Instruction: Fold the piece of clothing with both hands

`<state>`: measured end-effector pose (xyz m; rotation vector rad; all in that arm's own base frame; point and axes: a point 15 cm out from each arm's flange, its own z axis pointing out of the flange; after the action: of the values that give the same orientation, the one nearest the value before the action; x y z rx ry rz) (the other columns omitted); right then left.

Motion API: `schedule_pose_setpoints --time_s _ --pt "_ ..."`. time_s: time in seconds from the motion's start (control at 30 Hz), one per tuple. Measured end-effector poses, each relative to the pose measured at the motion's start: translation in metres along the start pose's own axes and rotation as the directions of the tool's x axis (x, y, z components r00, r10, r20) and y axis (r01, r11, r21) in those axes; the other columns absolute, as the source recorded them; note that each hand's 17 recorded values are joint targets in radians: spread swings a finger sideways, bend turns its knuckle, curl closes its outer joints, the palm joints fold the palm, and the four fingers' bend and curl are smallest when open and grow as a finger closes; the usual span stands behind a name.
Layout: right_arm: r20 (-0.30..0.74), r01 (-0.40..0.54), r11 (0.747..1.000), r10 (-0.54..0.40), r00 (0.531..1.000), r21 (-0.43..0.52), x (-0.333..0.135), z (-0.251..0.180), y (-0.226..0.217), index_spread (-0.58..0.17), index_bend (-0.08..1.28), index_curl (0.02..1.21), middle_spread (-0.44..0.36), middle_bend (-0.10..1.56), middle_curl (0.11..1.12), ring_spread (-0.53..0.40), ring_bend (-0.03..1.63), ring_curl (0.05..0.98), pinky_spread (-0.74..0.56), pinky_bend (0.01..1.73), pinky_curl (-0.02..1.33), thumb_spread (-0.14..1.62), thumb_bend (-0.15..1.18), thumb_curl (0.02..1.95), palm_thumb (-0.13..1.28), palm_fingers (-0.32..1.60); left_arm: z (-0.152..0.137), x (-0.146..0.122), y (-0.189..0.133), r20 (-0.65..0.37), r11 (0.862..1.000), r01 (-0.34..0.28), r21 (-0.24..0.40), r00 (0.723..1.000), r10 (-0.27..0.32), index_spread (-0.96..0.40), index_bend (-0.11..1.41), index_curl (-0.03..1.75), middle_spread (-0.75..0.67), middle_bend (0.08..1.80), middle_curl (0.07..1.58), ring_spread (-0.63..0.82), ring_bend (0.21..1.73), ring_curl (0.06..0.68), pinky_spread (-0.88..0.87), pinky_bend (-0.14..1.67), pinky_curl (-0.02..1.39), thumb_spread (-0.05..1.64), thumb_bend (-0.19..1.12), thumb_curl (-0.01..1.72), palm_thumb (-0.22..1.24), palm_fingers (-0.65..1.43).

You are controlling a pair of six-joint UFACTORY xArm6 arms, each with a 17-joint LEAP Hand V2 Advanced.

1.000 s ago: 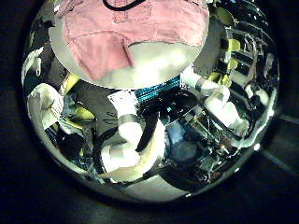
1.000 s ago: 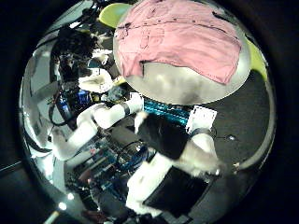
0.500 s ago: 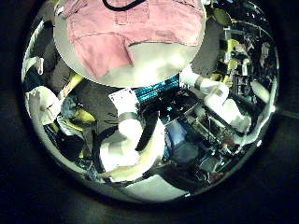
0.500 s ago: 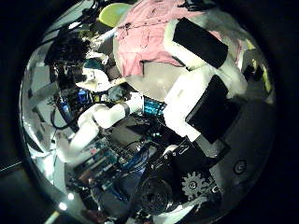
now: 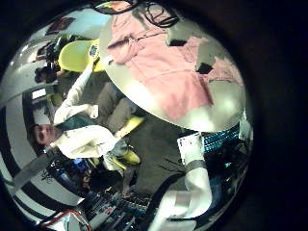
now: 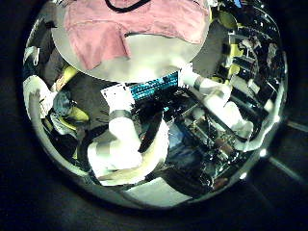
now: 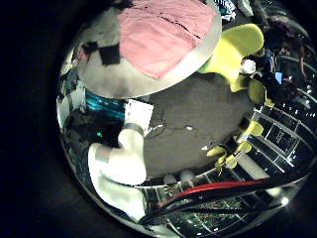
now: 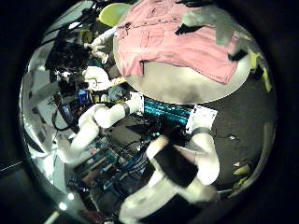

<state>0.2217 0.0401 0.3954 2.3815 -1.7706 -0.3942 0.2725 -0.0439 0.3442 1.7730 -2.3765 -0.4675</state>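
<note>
The piece of clothing [image 5: 164, 63] is a buttoned garment lying spread flat on a round table [image 5: 188, 123]. It also shows in the left thumb side palm view [image 6: 125, 29], the right little finger side palm view [image 7: 163, 35] and the right thumb side palm view [image 8: 173, 37]. Both hands hang well above the table, away from the cloth. The left hand's fingertips [image 5: 204, 65] show in front of the garment without touching it. Neither hand holds anything.
A chair [image 7: 233, 50] stands beside the table and also shows in the left little finger side palm view [image 5: 77, 53]. The white arms [image 6: 120, 144] [image 8: 103, 117] reach up from below the table rim [image 8: 187, 89]. Cluttered racks and equipment surround the table.
A finger of the right hand swung across the right thumb side view half a second ago and still shows there in front of the garment. The left palm camera shifted slightly. The garment lies as before.
</note>
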Motion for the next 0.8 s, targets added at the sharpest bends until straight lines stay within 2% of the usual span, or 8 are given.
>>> schedule_pose_setpoints --time_s 0.17,0.33,0.8 --pt "0.000 0.000 1.000 0.000 1.000 0.000 0.000 0.000 0.000 -0.330 0.51 0.49 -0.003 0.64 0.52 0.074 0.82 0.386 0.26 0.76 0.43 1.37 -0.01 0.27 0.44 0.04 -0.008 -0.003 0.005 -0.010 0.998 0.033 0.060 0.999 -0.033 -0.05 0.16 0.31 0.14 0.22 0.39 0.07 0.82 0.233 0.10 0.53 0.34 1.16 -0.02 0.26 0.16 0.16" --pt "0.000 0.000 1.000 0.000 1.000 0.000 0.000 0.000 0.000 -0.323 0.46 0.46 0.014 0.59 0.48 0.112 0.77 0.353 0.32 0.69 0.38 1.37 -0.01 0.26 0.44 0.11 -0.014 -0.003 0.005 -0.061 0.992 0.062 0.108 0.997 -0.056 -0.04 0.16 0.31 0.15 0.22 0.39 0.08 0.82 0.233 0.11 0.53 0.35 1.16 -0.02 0.26 0.16 0.15" --pt "0.000 0.000 1.000 0.000 1.000 0.000 0.000 0.000 0.000 -0.322 0.35 0.42 0.013 0.48 0.42 0.117 0.68 0.292 0.37 0.56 0.30 1.39 -0.01 0.25 0.45 0.22 -0.008 -0.001 0.013 -0.094 0.994 0.051 0.092 0.995 -0.042 -0.02 0.15 0.30 0.17 0.21 0.39 0.12 0.83 0.236 0.15 0.54 0.35 1.11 -0.02 0.26 0.16 0.11"
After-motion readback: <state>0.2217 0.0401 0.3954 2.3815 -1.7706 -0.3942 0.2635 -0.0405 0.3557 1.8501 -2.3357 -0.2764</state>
